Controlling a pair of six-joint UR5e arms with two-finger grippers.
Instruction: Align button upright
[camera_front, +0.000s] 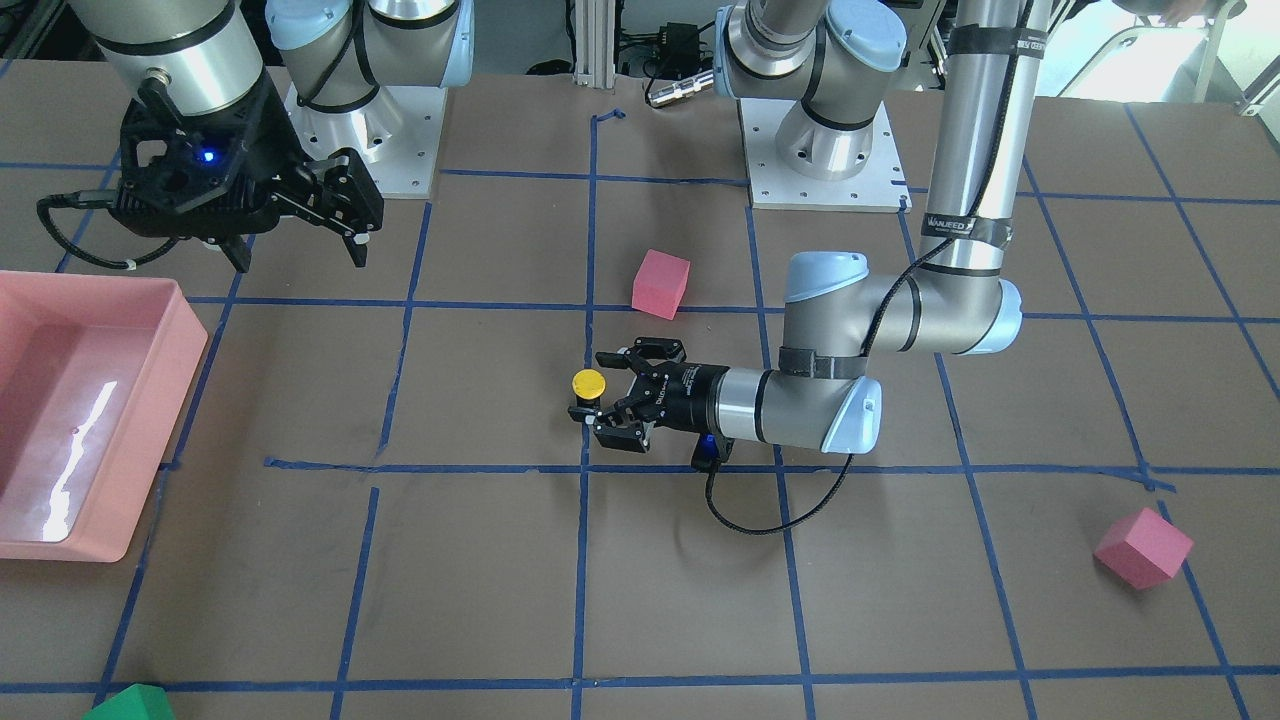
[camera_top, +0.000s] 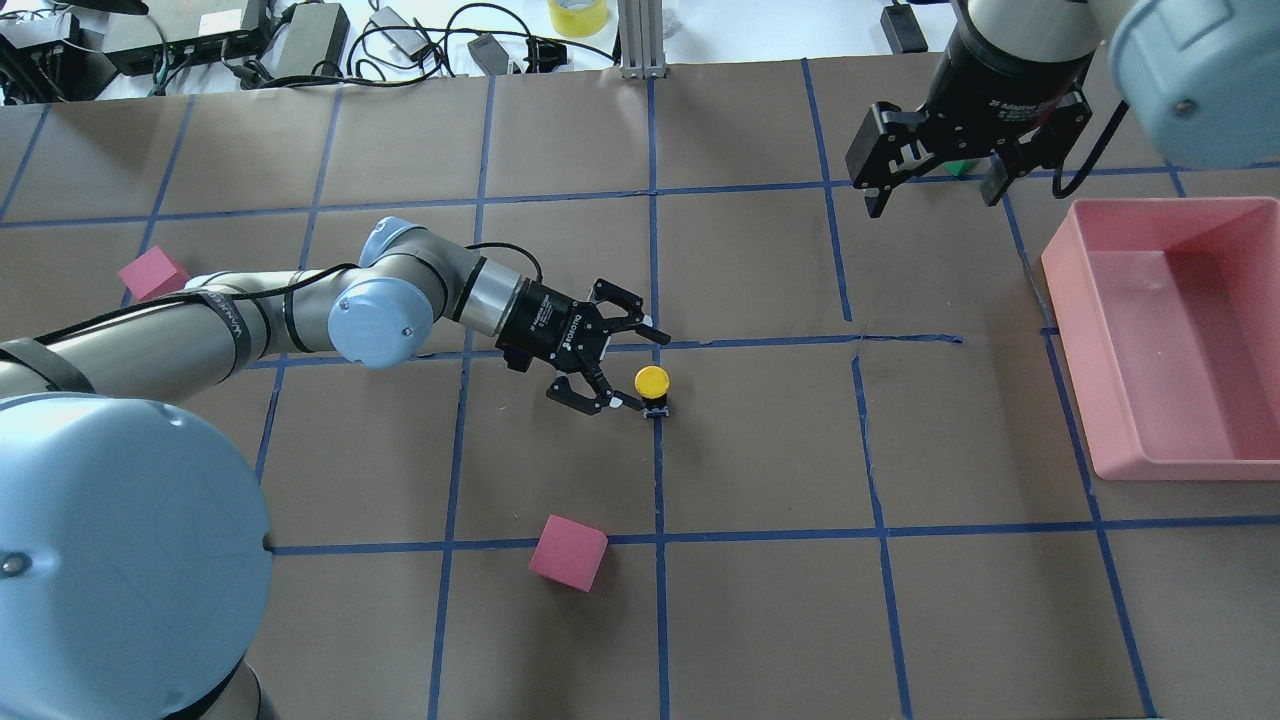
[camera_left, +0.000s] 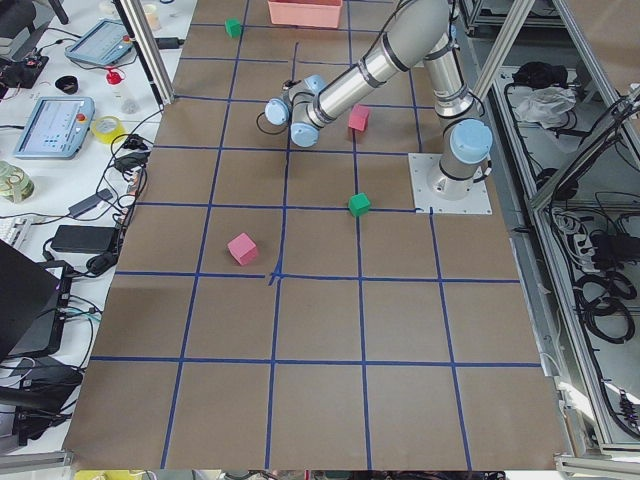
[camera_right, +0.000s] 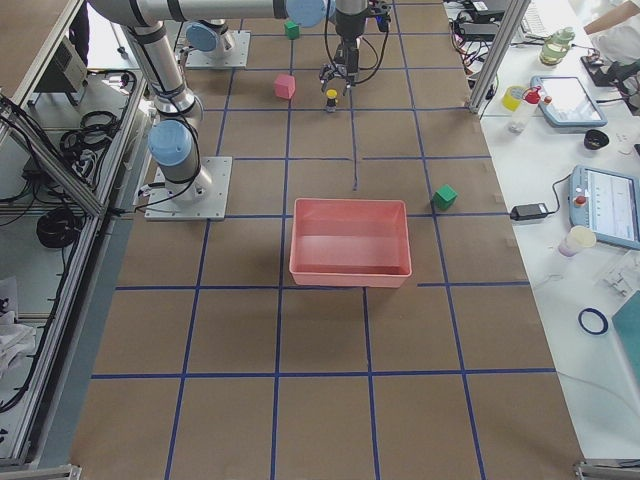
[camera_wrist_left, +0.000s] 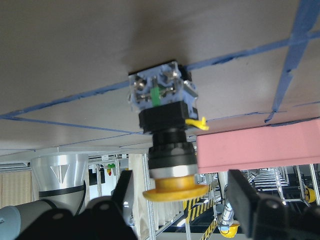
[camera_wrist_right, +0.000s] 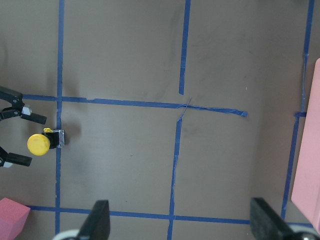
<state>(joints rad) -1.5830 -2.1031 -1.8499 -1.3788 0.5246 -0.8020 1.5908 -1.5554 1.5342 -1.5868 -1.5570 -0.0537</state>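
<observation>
The button (camera_front: 588, 383) stands upright on its silvery terminal block near the middle of the table, yellow cap up. It also shows in the overhead view (camera_top: 652, 381) and the right wrist view (camera_wrist_right: 38, 144). My left gripper (camera_front: 589, 386) lies low and horizontal with its open fingers on either side of the button. In the left wrist view the button (camera_wrist_left: 167, 145) sits between the fingers (camera_wrist_left: 110, 210) without touching them. My right gripper (camera_top: 932, 196) is open and empty, high above the far right of the table.
A pink tray (camera_top: 1065, 300) stands at the robot's right. One pink foam cube (camera_top: 568, 552) lies near the robot's side of the button, another (camera_top: 152, 274) beside the left arm. A green cube (camera_front: 130, 703) lies at the far table edge.
</observation>
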